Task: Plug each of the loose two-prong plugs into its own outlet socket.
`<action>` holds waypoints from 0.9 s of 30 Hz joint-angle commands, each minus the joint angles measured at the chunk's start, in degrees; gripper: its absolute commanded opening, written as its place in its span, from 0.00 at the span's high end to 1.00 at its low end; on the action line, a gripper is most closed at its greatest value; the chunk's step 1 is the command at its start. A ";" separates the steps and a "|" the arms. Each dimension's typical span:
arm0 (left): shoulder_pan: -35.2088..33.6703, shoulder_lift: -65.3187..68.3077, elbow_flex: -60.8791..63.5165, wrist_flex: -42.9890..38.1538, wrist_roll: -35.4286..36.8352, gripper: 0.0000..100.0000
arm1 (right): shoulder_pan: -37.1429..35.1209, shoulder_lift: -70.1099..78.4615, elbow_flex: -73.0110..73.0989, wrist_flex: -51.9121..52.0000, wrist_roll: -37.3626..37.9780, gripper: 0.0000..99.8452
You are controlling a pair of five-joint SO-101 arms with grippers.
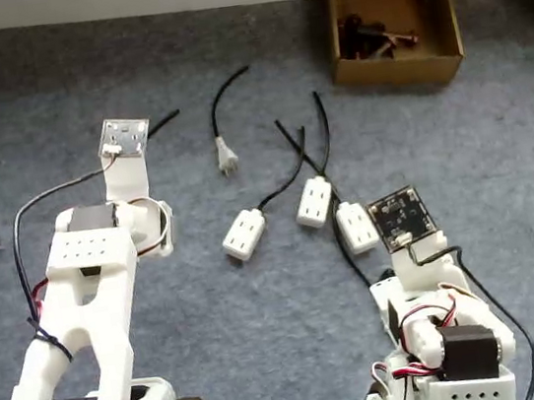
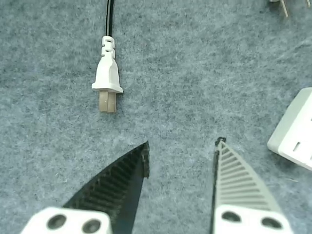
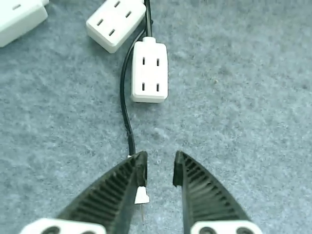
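Jaws of the left gripper [image 2: 181,142] stood apart, a loose plug [image 2: 107,73] lying on the tabletop [image 2: 204,68] just beyond. The right gripper [image 3: 160,161] held its jaws slightly apart, an outlet socket [image 3: 149,71] farther out and a second plug [image 3: 141,197] beside one jaw.

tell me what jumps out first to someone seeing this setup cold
Three white outlet blocks cluster in the middle of the grey carpet, and the right gripper hangs just short of one. A loose white plug lies with its prongs toward the open left gripper. A cardboard box sits at the far corner.
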 commanded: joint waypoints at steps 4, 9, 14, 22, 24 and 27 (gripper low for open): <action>-0.48 -2.33 -0.22 -0.88 0.44 0.79 | -0.75 6.46 -4.53 0.22 -0.35 0.90; -0.48 -2.33 -0.22 -0.88 0.44 0.79 | -0.75 16.66 -10.15 0.48 -0.35 0.90; -0.57 -2.33 -0.22 -0.88 0.44 0.79 | -0.84 24.31 -11.21 0.48 -0.18 0.90; -0.66 -2.33 -0.22 -0.97 0.44 0.79 | -5.05 30.90 -11.12 0.48 0.09 0.90; -0.66 -2.33 -0.22 -0.97 0.44 0.79 | -8.04 32.04 -11.12 0.40 -0.18 0.90; -0.66 -2.33 -0.22 -0.97 0.44 0.79 | -9.71 33.89 -11.03 0.04 -0.18 0.90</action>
